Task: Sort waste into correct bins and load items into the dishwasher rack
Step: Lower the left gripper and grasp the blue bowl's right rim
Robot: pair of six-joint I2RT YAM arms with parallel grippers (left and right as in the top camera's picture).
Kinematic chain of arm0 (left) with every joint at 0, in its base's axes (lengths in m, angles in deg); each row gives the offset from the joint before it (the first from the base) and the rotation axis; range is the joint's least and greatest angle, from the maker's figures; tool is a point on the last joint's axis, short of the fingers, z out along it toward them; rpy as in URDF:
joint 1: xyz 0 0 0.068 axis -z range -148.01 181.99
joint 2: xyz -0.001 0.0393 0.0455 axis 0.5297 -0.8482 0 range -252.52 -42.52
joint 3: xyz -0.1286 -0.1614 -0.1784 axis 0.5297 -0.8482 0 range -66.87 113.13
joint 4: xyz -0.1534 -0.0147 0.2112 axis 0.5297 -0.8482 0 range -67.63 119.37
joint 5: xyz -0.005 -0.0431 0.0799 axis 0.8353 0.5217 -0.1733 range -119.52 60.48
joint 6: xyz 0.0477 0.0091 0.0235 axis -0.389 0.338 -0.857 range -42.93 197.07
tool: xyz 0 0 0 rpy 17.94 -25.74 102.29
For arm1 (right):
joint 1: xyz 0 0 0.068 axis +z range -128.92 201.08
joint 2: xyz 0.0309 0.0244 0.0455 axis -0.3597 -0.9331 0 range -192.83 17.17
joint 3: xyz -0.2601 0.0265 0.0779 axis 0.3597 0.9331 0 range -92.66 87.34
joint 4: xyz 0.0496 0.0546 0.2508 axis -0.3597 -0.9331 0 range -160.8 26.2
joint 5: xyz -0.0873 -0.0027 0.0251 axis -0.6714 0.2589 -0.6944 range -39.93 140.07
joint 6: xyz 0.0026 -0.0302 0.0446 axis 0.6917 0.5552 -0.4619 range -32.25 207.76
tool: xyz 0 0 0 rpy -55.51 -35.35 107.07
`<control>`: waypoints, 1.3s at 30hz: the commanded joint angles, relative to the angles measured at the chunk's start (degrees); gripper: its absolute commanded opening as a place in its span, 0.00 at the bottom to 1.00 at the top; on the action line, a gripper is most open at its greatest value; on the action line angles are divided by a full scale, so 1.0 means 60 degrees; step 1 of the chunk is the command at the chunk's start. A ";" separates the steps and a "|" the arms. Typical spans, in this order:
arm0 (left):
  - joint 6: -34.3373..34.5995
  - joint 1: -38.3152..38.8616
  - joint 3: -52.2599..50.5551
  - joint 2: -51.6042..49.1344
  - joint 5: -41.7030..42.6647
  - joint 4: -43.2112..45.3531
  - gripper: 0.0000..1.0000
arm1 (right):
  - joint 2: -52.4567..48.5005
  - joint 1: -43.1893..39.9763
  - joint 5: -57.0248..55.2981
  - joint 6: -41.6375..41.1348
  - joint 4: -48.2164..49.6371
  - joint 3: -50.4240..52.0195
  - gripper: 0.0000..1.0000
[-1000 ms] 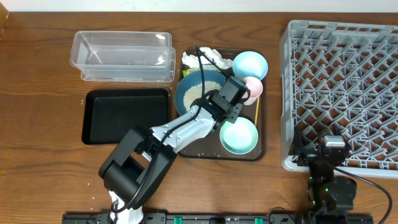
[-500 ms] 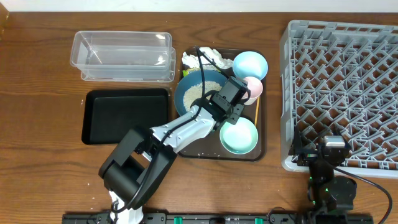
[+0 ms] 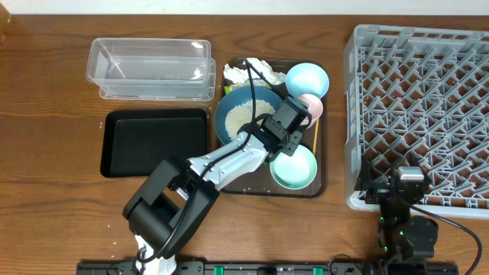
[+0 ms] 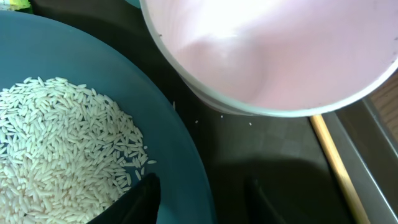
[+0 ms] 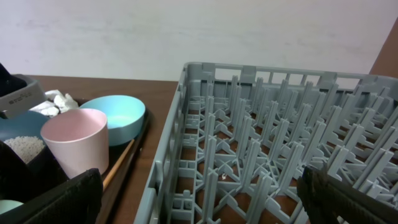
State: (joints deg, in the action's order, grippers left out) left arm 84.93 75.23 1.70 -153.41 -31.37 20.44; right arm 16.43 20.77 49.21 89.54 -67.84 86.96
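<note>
Stick lengthwise front-to-back, cup upright

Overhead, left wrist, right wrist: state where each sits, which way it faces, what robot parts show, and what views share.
Overhead: above the table, looking straight down; both arms show.
Left wrist: low over the blue plate, facing rice and pink cup; left gripper straddles the plate's rim.
Right wrist: low beside the dishwasher rack, facing the wall; right gripper open at the bottom corners.
Shared: pink cup, in all three.
</note>
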 commanded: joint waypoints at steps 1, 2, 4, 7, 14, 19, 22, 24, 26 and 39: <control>0.0055 0.0011 0.0036 -0.0076 -0.0015 -0.0029 0.45 | 0.0029 -0.0044 0.0044 0.0076 -0.0040 0.0011 0.99; 0.0055 0.0015 0.0036 -0.0076 -0.0018 -0.0029 0.45 | 0.0029 -0.0044 0.0044 0.0076 -0.0040 0.0011 0.99; 0.0055 0.0015 0.0036 -0.0073 -0.0029 -0.0025 0.44 | 0.0029 -0.0044 0.0044 0.0076 -0.0040 0.0011 0.99; 0.0055 0.0011 0.0036 -0.0076 -0.0182 -0.0025 0.42 | 0.0029 -0.0044 0.0044 0.0073 -0.0040 0.0011 0.99; 0.0051 0.0011 0.0036 -0.0076 -0.0455 -0.0025 0.33 | 0.0029 -0.0044 0.0044 0.0076 -0.0040 0.0011 0.99; 0.0051 0.0015 0.0036 -0.0073 -0.0455 -0.0022 0.28 | 0.0029 -0.0044 0.0044 0.0076 -0.0040 0.0011 0.99; 0.0051 0.0015 0.0040 -0.0073 -0.0455 -0.0022 0.26 | 0.0029 -0.0044 0.0044 0.0076 -0.0040 0.0011 0.99; 0.0051 0.0015 0.0051 -0.0073 -0.0452 -0.0022 0.22 | 0.0029 -0.0044 0.0044 0.0076 -0.0040 0.0011 0.99; 0.0051 0.0015 0.0058 -0.0040 -0.0452 -0.0025 0.21 | 0.0029 -0.0044 0.0044 0.0076 -0.0040 0.0011 0.99; 0.0051 0.0036 0.0058 0.0991 -0.0452 -0.0069 0.11 | 0.0029 -0.0044 0.0044 0.0076 -0.0040 0.0011 0.99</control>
State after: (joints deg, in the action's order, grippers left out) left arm 84.95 75.39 1.70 -151.05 -32.92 20.27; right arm 16.43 20.77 49.21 89.54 -67.84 86.96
